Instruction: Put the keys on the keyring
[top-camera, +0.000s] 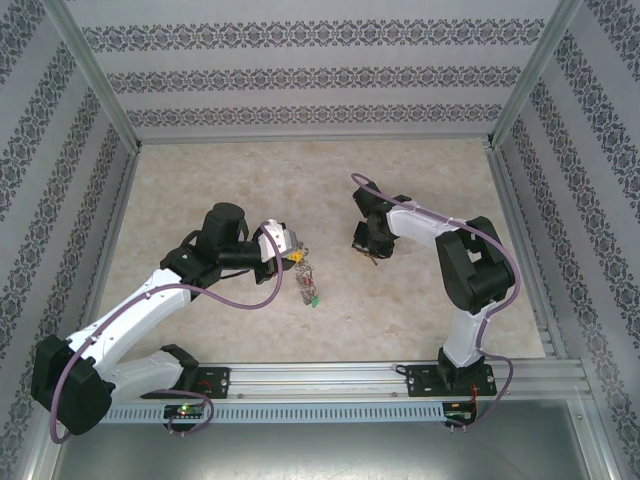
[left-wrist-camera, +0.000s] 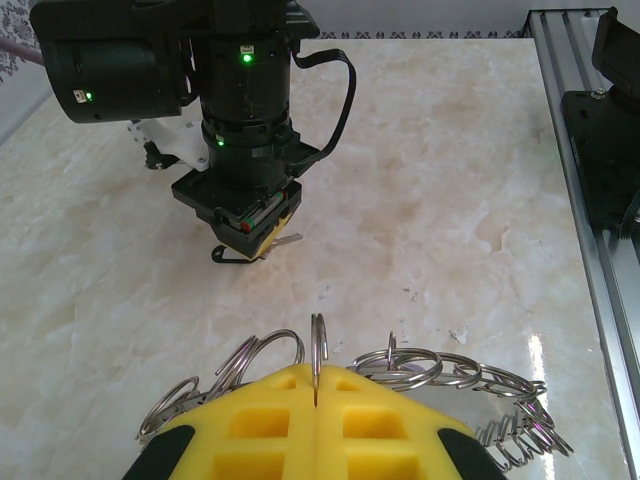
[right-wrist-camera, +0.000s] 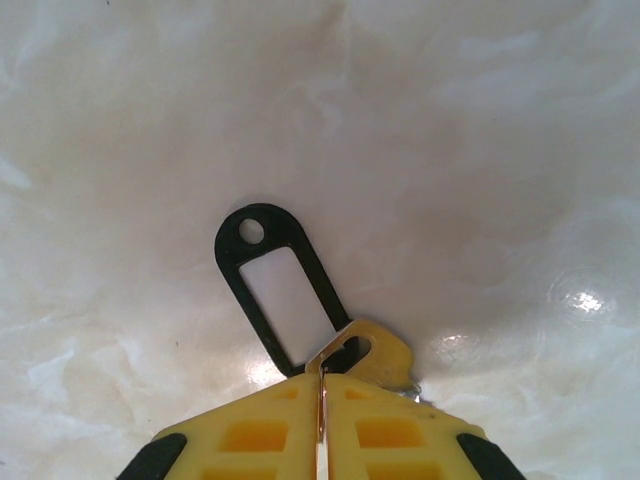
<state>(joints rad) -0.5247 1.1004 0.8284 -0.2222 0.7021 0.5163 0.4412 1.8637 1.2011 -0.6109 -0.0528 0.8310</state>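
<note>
A: So, where are we?

B: Left gripper (left-wrist-camera: 315, 385) is clamped tight on the keyring (left-wrist-camera: 317, 345), a bit left of the table's (top-camera: 200, 180) centre and nearer the near edge than the far one. Wire loops (left-wrist-camera: 405, 368) fan out both sides of the pads. Can't tell if the lowest ones brush the surface.

A: And the right?

B: Right gripper (right-wrist-camera: 322, 385) is partly open over the near end of a black key tag (right-wrist-camera: 283, 295). It has a pale window and a small hole at the far tip, w/ a brass key at the pads. It's low over the table, abt mid-table, well apart from the ring.

A: Step in hand?

B: IMO, picking the tag up to thread it onto a loop. It's not on yet.

A: Tips?

B: Hold the left steady and let the right do the travelling. Lead w/ the hole end, and go slow, since the fingers are at the key and the tip can swing. The loops crowd together, so aim for an outer one and come in along its plane, or the neighbours will snag. Don't loosen either grip until the tag has caught.
</note>
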